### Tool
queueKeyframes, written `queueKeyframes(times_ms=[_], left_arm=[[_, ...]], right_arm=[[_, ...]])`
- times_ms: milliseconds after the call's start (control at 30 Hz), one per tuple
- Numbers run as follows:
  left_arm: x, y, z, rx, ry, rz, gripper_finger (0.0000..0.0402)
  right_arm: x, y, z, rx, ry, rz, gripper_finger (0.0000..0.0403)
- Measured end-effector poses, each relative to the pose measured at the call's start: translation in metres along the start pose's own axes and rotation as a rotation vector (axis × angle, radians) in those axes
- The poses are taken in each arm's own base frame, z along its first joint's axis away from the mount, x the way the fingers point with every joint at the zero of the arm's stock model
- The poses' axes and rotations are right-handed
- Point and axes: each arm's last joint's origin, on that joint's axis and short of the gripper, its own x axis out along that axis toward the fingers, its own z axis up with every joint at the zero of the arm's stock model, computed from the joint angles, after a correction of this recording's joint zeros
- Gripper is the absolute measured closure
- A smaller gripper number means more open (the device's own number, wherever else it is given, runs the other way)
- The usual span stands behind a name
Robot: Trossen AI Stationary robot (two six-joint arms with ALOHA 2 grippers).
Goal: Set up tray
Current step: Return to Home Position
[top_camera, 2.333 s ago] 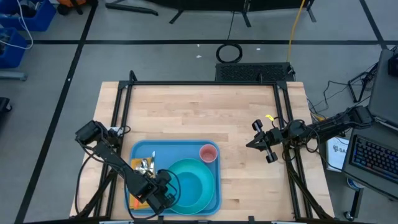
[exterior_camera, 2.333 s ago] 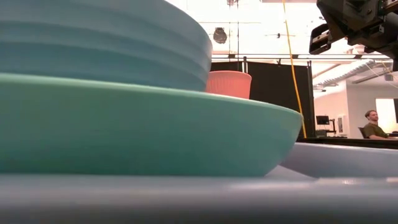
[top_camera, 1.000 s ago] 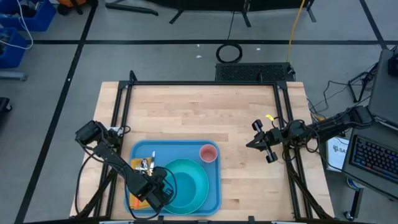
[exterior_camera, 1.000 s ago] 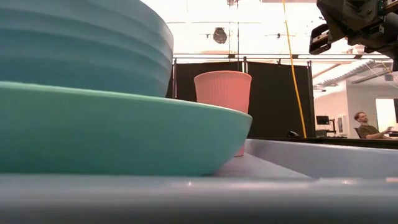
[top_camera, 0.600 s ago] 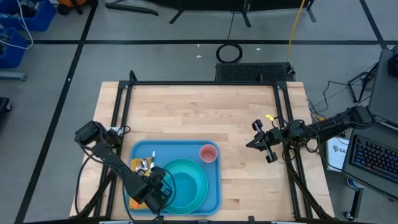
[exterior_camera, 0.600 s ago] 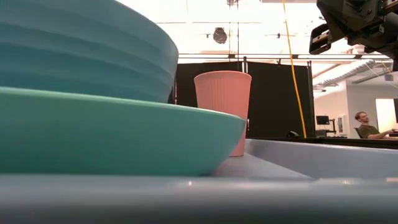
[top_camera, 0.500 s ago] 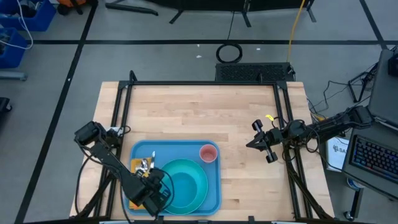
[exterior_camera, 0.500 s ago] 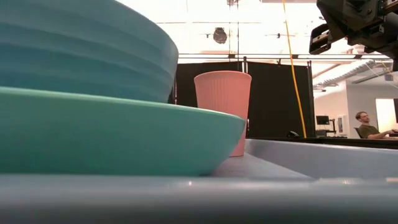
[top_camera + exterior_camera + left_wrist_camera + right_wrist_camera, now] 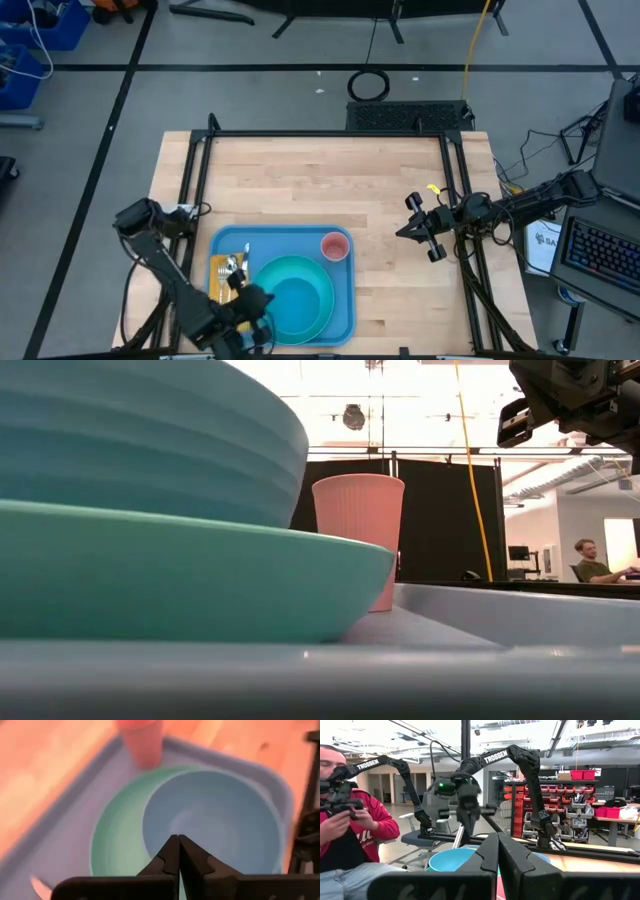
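Observation:
The blue tray (image 9: pixel 340 318) lies at the table's near edge. On it rests a turquoise plate (image 9: pixel 322 300) with a blue bowl (image 9: pixel 220 815) standing in it. A pink cup (image 9: pixel 335 246) stands upright at the tray's far right corner. Cutlery (image 9: pixel 228 267) and an orange napkin (image 9: pixel 221 291) lie along its left side. My left gripper (image 9: pixel 256 300) hovers shut above the plate's near left rim, tilted down toward the bowl, touching nothing. My right gripper (image 9: pixel 402 233) is shut and hangs over the table's right part, away from the tray.
Bare wooden table (image 9: pixel 320 180) stretches beyond and to the right of the tray. A black frame (image 9: pixel 200 170) runs along the table's sides. In the right wrist view a person (image 9: pixel 350 820) sits beyond the table holding controllers.
My left gripper has risen from the plate's left rim, rolling as it went; it stays shut. The blue bowl has slid a little toward the table's left along with the plate. The cup and tray have stayed put.

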Motion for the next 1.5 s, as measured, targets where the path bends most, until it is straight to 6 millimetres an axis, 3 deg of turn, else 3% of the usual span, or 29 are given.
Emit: queueKeyframes(times_ms=[400, 633, 767, 967, 1167, 1300, 1500], left_arm=[[-0.060, -0.003, -0.050, 0.316, -0.366, -0.084, 0.0401], [-0.111, 0.009, -0.091, 0.310, -0.574, -0.230, 0.0401], [-0.118, 0.011, -0.101, 0.345, -0.640, -0.251, 0.0401], [-0.119, 0.003, -0.104, 0.342, -0.621, -0.285, 0.0401], [-0.110, -0.011, -0.099, 0.482, -0.591, -0.276, 0.0401], [-0.108, -0.035, -0.084, 0.506, -0.590, -0.349, 0.0401], [-0.090, -0.059, -0.039, 0.676, -0.583, -0.486, 0.0401]], right_arm=[[0.000, 0.000, 0.000, 0.000, 0.000, 0.000, 0.0403], [0.000, 0.000, 0.000, 0.000, 0.000, 0.000, 0.0403], [0.000, 0.000, 0.000, 0.000, 0.003, 0.000, 0.0403], [0.000, 0.000, -0.002, 0.003, 0.019, 0.000, 0.0403], [0.000, 0.000, -0.002, 0.004, 0.025, -0.001, 0.0403], [0.000, 0.000, -0.003, 0.004, 0.026, -0.001, 0.0403], [0.000, 0.000, -0.005, 0.008, 0.052, -0.002, 0.0403]])
